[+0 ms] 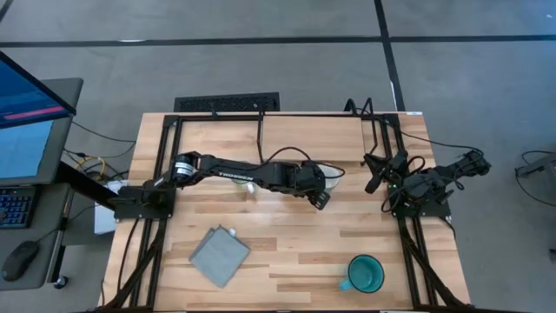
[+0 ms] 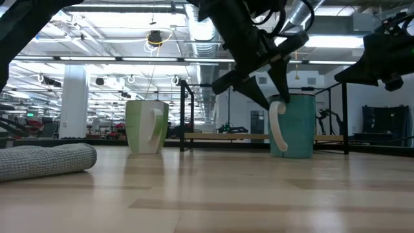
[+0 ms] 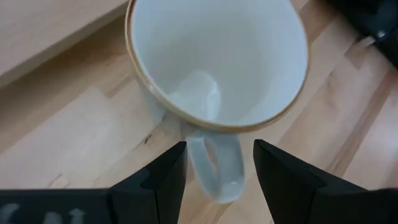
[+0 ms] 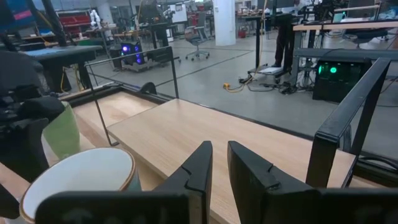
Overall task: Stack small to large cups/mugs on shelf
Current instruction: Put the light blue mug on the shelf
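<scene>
From overhead we look straight down on the whole table (image 1: pixel 287 239) and both arms. At tabletop level we look level across the wood into the room behind. The left wrist camera sits close above the teal mug with a white inside (image 3: pixel 217 62), looking down into it. The right wrist camera faces along the shelf (image 4: pixel 205 140) toward the room; it shares that mug (image 4: pixel 81 180).

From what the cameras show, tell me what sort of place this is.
Probably a robotics lab or open workshop hall: exposed ceiling ducts and strip lights, workbenches with electronics across a concrete floor, and a monitor beside the wooden table.
</scene>
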You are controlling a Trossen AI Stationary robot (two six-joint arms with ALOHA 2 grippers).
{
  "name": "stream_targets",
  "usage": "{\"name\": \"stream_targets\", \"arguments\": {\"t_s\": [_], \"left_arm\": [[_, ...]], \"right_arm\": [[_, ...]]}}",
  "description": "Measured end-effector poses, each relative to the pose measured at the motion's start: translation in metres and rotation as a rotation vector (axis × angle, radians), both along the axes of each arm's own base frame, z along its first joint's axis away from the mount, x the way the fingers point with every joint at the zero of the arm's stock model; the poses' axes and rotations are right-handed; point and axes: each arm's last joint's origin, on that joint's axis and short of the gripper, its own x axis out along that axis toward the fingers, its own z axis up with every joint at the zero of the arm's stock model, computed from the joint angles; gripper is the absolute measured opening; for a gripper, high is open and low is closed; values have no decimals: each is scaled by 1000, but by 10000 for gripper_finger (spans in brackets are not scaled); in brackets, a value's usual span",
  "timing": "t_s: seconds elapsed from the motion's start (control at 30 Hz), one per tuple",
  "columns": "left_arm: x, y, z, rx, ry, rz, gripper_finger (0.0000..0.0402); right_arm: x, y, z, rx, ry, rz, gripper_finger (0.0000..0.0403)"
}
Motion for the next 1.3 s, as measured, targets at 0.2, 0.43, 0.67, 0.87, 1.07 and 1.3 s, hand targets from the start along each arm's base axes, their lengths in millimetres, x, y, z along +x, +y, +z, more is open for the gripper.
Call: {"name": "stream_targets", "arguments": {"t_s": [0.2,0.43,0.67,0.87,1.07,1.3], "left_arm": [[5,-1,-17,-9,17,8,176],[9,-1,-21,-21,3,3,176],[10,2,-18,-46,-11,-16,174],[10,2,-12,-24,-4,-2,145],[6,2,-12,-21,54,-3,114],[0,0,-16,-20,125,-6,90]], "right_arm": [[0,0,0,0,0,0,74],[0,0,0,0,0,0,74],[0,0,0,0,0,0,74],[0,0,0,0,0,0,74],[0,0,0,-1,1,0,74],[0,0,0,-1,1,0,74]]}}
